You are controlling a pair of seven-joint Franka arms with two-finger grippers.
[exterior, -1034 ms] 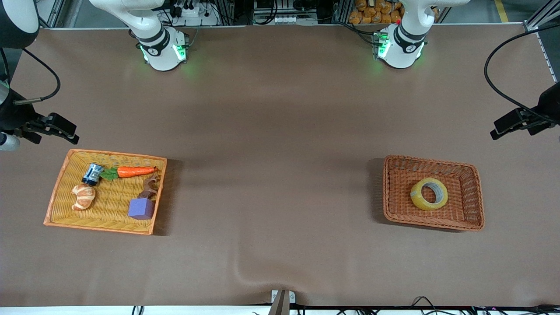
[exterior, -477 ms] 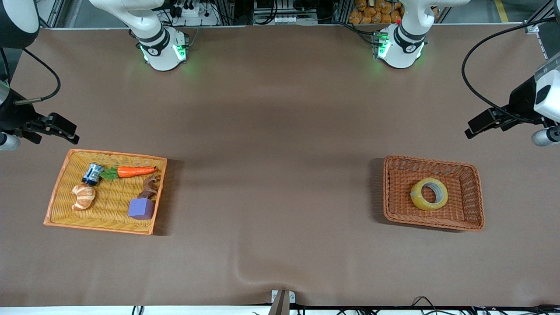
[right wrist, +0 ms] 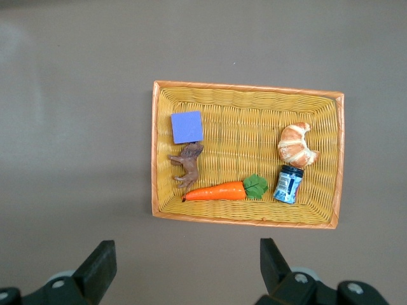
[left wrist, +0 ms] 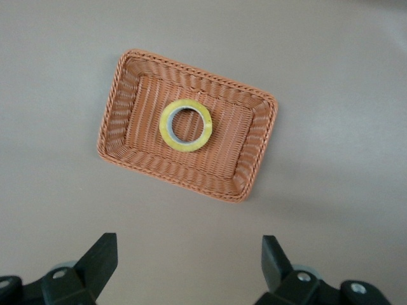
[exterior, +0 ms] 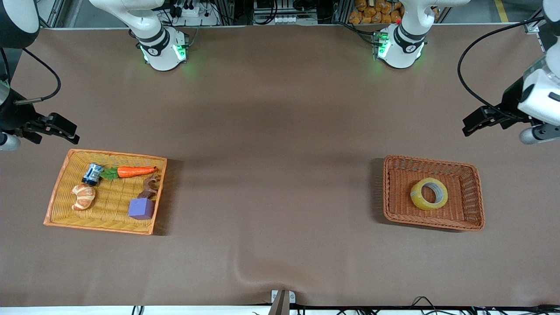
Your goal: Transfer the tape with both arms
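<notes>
Brown matte covering spreads over the whole worktop [exterior: 280,131], with a small ripple in it at the edge nearest the front camera. Nearest to that camera, toward the left arm's end, sits a reddish-brown rectangular wicker basket [exterior: 477,192]; lying flat in its middle is the ring-shaped roll of translucent yellowish packing tape with a grey inner core [exterior: 429,194], clear of the basket's walls. The left wrist view looks straight down on the same basket [left wrist: 121,108] and tape [left wrist: 186,126].

Toward the right arm's end lies a shallow yellow wicker tray with an orange rim [exterior: 59,188]. In it, the purple cube [exterior: 141,208] is nearest the front camera, just beside a small brown animal figure [exterior: 149,187]. A golden croissant [exterior: 83,196] lies near the tray's outer side, with a small blue jar on its side [exterior: 92,173] just above it — and an orange toy carrot with green leaves [exterior: 131,171] next to the jar.

Farther from the camera than both containers, the grippers hang in the air over bare worktop. The left gripper [left wrist: 189,267] is up near the basket — its black fingers [left wrist: 102,257] spread wide, holding nothing. The right gripper [right wrist: 187,267] is above the worktop by the tray, fingers [right wrist: 102,264] equally spread and empty.

The two white arm bases stand at the farthest edge.
</notes>
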